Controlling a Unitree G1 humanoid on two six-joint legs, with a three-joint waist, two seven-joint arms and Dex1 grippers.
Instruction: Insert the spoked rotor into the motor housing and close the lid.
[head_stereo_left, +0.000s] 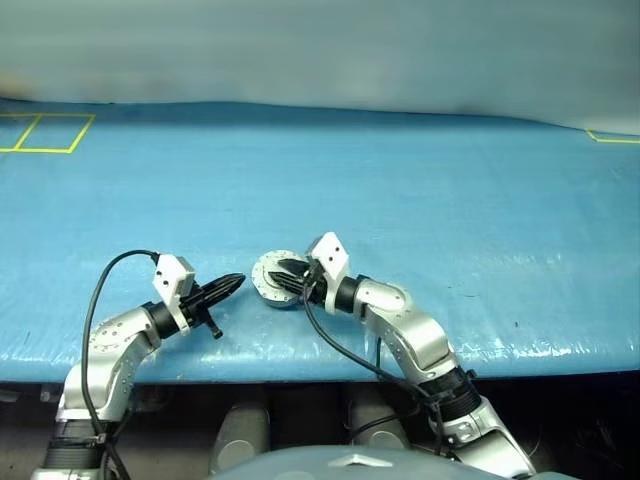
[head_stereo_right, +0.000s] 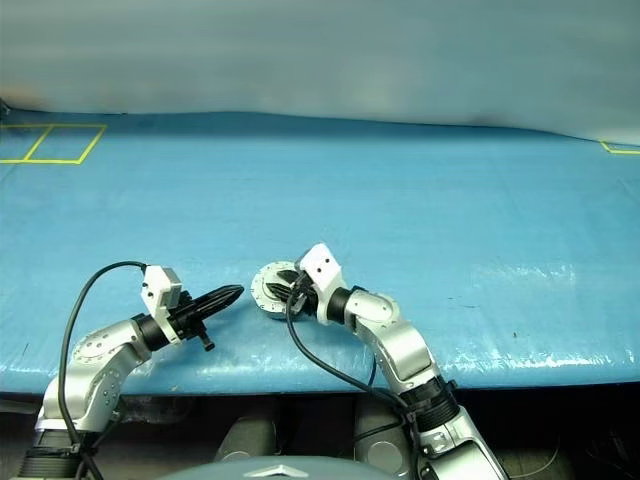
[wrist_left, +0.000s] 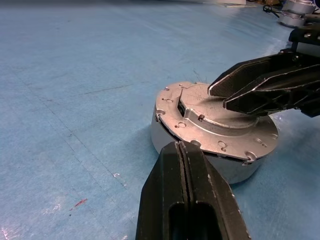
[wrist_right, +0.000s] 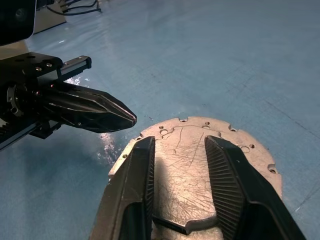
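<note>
Blue table (head_stereo_left: 420, 200) holds unmarked closed lid (wrist_right: 200, 165).

Both arms reach forward low and bent inward toward each other, the left gripper (head_stereo_left: 234, 283) with jaws pressed together, pointing right and slightly down, the right gripper (wrist_right: 178, 172) pointing left toward it with jaws parted, the two tips close but apart.

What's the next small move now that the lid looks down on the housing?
Probably open the right gripper wider and close it again at the housing. The lid lies flat on the motor housing with its plain grey face up, and the right gripper's fingers stand open over it, gripping nothing. The left gripper is shut, off to the side.
</note>
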